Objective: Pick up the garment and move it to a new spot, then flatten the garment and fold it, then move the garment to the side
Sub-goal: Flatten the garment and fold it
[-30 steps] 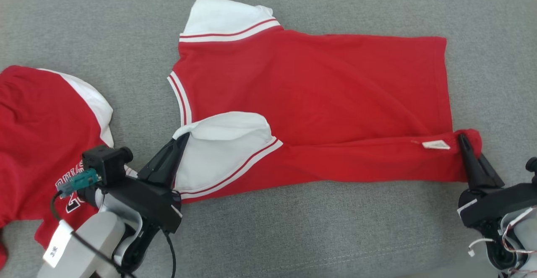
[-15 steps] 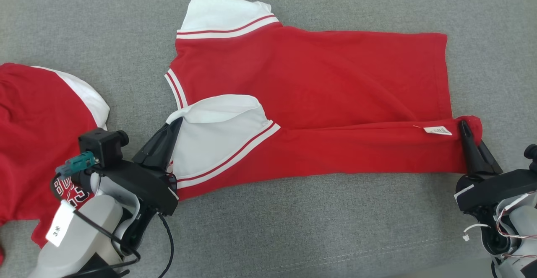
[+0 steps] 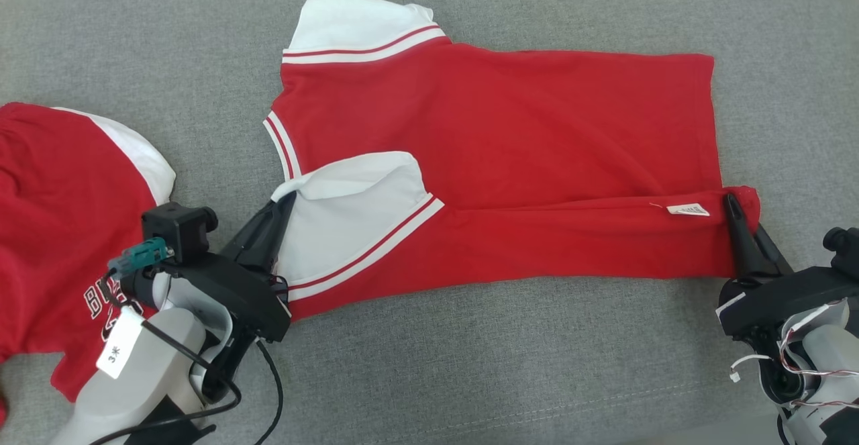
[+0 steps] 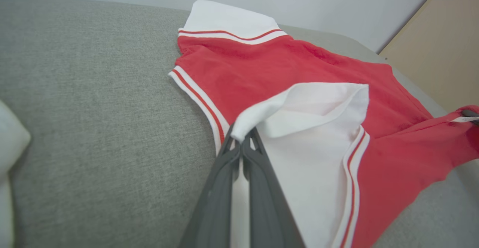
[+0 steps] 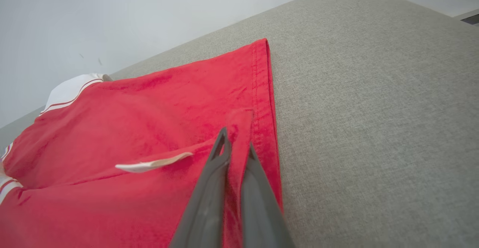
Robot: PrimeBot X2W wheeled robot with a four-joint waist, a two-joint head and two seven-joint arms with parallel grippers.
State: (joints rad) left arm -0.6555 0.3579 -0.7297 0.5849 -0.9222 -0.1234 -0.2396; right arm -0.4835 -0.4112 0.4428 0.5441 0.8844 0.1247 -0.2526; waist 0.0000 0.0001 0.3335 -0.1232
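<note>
Pinching the red garment [image 3: 496, 143], spread across the grey cushion [image 3: 470, 364], at both near corners: white sleeve [image 3: 356, 210] at 8 o'clock in the left gripper [image 3: 287, 198], hem corner [image 3: 749, 196] at 4 o'clock in the right gripper [image 3: 730, 202], probably about to let that edge go. Cannot read the care label [image 3: 688, 209] by the hem; seemingly "3米" on the forearm tag [image 3: 121, 353].
</note>
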